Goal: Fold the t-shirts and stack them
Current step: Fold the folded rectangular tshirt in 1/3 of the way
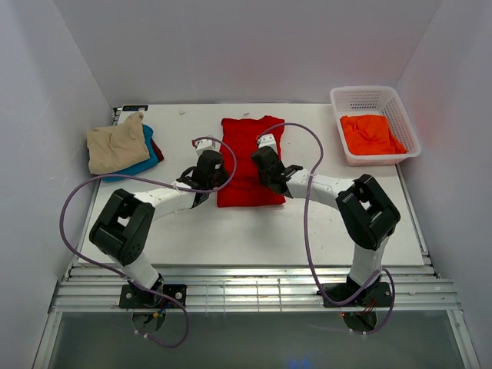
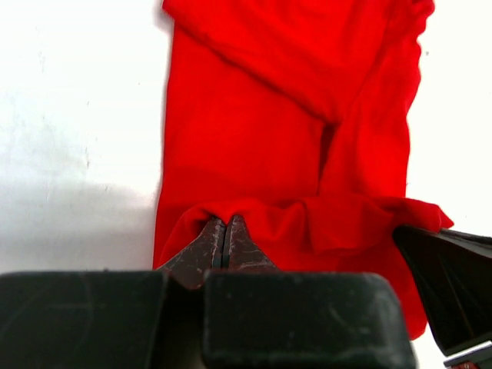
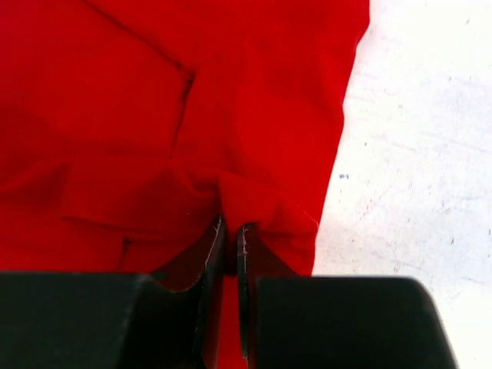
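Now the bright red t-shirt (image 1: 247, 146) lies flat at the middle of the table (image 1: 231, 231). The left gripper (image 2: 225, 234) and the right gripper (image 3: 233, 234) are both closed tight, each pinching a raised fold across the shirt's middle at its own side.

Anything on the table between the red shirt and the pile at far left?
Nothing visible: left claw and right claw are both shut on a fold across the middle of the red shirt, and no object lies on the table between it and the tan-topped pile.
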Controlling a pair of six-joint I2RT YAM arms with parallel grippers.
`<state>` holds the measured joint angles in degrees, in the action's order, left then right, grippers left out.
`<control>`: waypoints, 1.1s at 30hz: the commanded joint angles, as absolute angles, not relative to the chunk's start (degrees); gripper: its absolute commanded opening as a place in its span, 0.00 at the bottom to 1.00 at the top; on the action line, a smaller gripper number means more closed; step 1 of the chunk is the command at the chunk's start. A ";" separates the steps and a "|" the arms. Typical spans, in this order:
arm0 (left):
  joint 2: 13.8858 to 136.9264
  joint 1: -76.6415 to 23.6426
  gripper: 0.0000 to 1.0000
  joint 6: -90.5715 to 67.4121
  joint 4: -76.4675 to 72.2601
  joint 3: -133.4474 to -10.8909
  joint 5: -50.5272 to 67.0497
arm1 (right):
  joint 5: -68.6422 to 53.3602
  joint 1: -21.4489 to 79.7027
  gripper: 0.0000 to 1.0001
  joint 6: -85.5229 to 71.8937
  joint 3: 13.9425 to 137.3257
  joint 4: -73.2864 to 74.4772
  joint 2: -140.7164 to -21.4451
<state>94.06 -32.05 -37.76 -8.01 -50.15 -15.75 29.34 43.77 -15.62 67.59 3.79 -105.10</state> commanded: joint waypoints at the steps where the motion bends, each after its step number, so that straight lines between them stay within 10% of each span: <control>1: 95.71 -30.68 0.00 -36.21 -9.84 -53.70 -12.57 | 28.65 42.63 0.08 -13.01 71.54 1.23 -106.08; 15: 105.64 -28.56 0.00 -35.07 -11.60 -58.62 -8.61 | 27.86 40.26 0.14 -12.04 76.28 1.93 -113.19; 19: 104.16 -28.48 0.47 -34.37 -11.51 -59.67 -12.65 | 30.75 39.99 0.49 -8.80 78.13 1.85 -113.73; 25: 97.92 -28.65 0.82 -33.48 -11.43 -58.81 -16.96 | 29.36 40.16 0.54 -6.15 72.10 -2.37 -103.90; 31: 93.96 -34.00 0.67 -36.47 -12.74 -53.79 -16.09 | 22.69 41.83 0.48 -7.56 65.57 -3.69 -97.48; 33: 94.65 -37.52 0.27 -36.82 -13.53 -52.74 -16.08 | 19.10 42.10 0.29 -8.69 64.08 -3.87 -97.21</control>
